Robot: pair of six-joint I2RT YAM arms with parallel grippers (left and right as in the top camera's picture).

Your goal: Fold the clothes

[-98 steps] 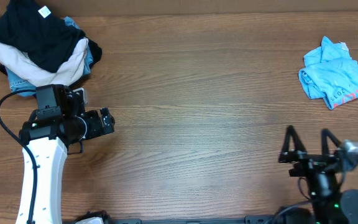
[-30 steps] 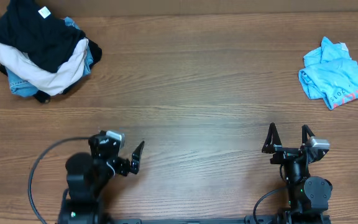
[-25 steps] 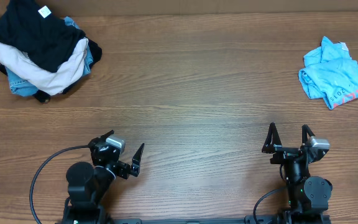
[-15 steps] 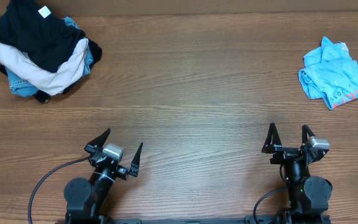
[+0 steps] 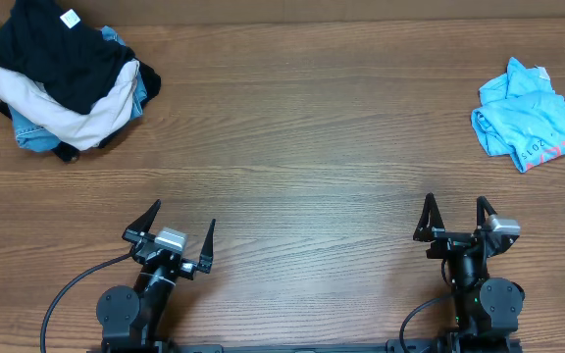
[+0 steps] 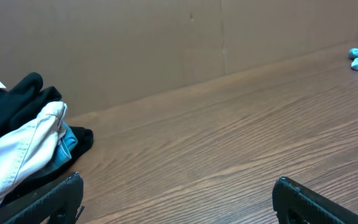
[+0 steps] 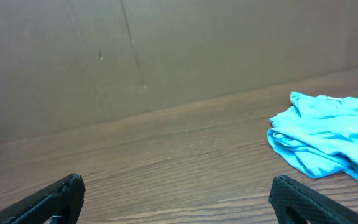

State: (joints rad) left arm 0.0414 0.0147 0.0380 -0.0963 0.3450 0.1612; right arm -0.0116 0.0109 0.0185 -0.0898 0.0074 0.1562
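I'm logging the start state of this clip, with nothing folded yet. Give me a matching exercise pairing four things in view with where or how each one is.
Things:
1. black T-shirt
2. light blue tee
3. cream trousers
4. left gripper

Places or states:
A. crumpled on its own, far right
B. open and empty, at the near edge
C. far left, topmost layer
D. far left, beneath a dark layer

Pairs: 1-C, 2-A, 3-D, 4-B.
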